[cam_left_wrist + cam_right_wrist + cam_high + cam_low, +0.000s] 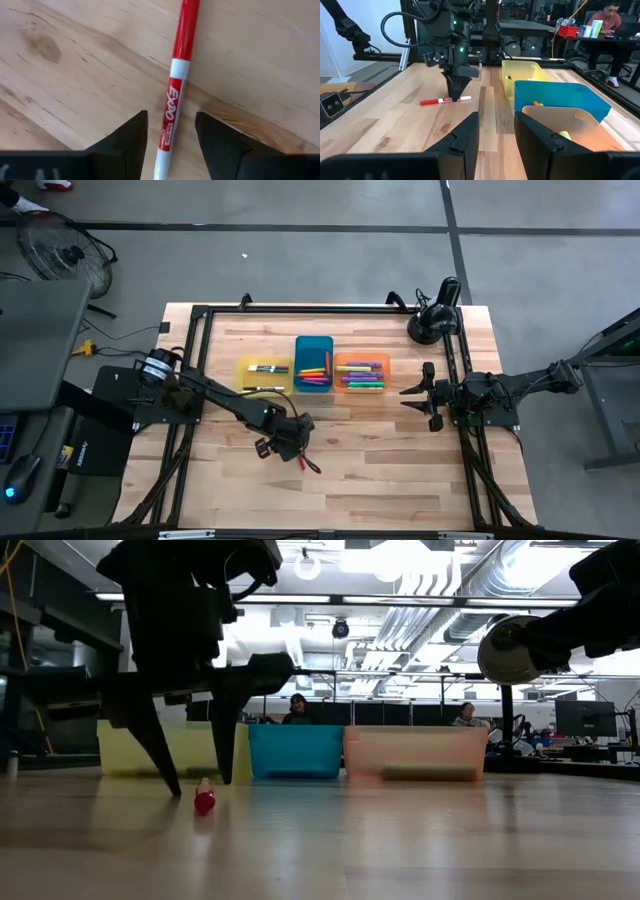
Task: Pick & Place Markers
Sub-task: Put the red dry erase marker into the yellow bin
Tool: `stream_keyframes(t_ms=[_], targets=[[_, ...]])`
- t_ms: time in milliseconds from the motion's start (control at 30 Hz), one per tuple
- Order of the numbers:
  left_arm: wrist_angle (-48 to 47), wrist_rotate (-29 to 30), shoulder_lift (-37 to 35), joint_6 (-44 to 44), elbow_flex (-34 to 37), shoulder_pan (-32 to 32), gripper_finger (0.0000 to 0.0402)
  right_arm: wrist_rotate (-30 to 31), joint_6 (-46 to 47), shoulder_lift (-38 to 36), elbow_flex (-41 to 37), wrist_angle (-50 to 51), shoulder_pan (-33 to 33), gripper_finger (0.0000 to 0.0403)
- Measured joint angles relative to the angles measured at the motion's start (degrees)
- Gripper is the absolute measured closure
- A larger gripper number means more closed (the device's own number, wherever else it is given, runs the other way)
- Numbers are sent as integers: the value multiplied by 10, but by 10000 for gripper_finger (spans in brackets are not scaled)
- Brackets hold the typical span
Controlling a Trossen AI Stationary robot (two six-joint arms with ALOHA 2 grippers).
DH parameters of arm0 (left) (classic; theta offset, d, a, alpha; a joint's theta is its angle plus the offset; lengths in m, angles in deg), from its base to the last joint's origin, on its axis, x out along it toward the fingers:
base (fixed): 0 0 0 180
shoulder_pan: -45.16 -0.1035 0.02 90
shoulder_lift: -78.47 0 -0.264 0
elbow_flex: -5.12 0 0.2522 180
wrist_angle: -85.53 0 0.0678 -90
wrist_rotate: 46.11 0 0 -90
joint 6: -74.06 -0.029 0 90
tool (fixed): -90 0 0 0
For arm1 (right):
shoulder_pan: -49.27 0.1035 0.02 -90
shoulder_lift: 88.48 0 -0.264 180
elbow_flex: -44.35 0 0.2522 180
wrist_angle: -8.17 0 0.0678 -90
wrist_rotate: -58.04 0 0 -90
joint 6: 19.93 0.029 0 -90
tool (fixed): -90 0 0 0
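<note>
Red marker (pixel 175 90) with a white labelled barrel lies flat between the left pincer's (pixel 170 132) parted fingers.

Showed a red marker (pixel 445 100) lying flat on the wooden table (pixel 380 125), left of centre, with the left gripper (pixel 456 95) poised over its right half, fingers straddling it. Showed yellow tray (pixel 512 82), blue tray (pixel 560 97) and orange tray (pixel 580 132) stacked toward lower right.
</note>
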Motion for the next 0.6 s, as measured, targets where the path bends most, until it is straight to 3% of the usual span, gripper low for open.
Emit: stream_keyframes(t_ms=[300,600], targets=[[-10,-40,2,40,0,-2,286,0,0,0,0,0,0,290],[-33,-65,14,213,0,-2,359,0,0,0,0,0,0,290]])
